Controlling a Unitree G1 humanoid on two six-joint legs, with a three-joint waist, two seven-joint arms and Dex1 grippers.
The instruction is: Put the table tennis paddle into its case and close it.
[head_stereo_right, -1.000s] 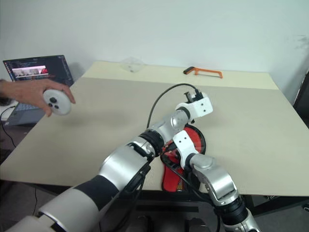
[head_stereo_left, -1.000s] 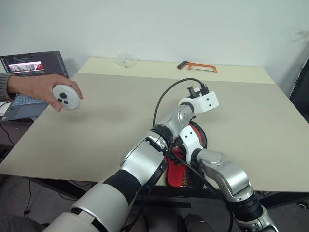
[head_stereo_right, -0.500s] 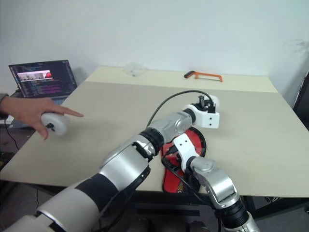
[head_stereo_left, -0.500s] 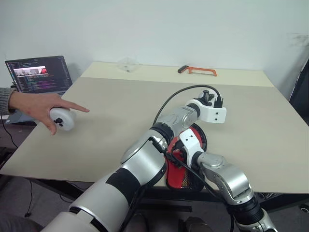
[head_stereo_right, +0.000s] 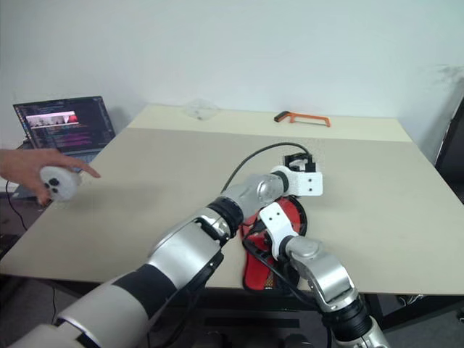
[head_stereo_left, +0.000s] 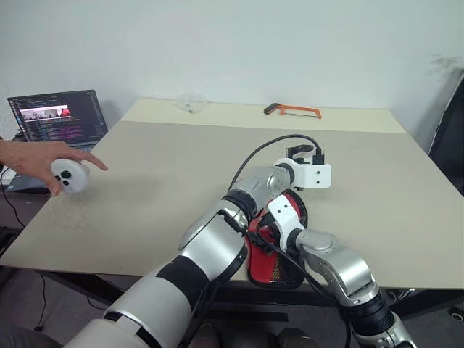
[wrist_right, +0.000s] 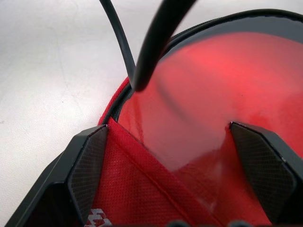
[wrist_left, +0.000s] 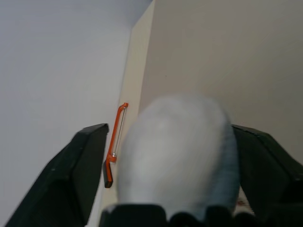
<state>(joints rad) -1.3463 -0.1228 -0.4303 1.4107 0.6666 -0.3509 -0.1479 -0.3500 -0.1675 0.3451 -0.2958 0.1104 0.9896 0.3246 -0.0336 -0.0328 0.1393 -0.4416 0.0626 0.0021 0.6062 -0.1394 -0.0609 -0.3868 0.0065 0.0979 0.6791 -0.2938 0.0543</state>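
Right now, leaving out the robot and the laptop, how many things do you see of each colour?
Red: 2 (table tennis paddle, case, partly black)
Orange: 1 (saw)
Clear: 1 (plastic piece)
White or pale grey: 2 (round device in a person's hand, rounded thing in the left wrist view)
Total: 6

A broad beige counter [head_stereo_left: 145, 181] stands against a plain, pale wall [head_stereo_left: 239, 43], its far strip a slightly lighter cream. Even, soft light falls over it with little shadow. An orange-framed hacksaw [head_stereo_left: 292, 110] lies near the far edge, and a clear crumpled plastic piece [head_stereo_left: 190, 103] sits further along that edge. Beside the counter's left end an open laptop [head_stereo_left: 58, 116] shows a lit screen. A dark edge [head_stereo_left: 451, 138] shows at the far right.
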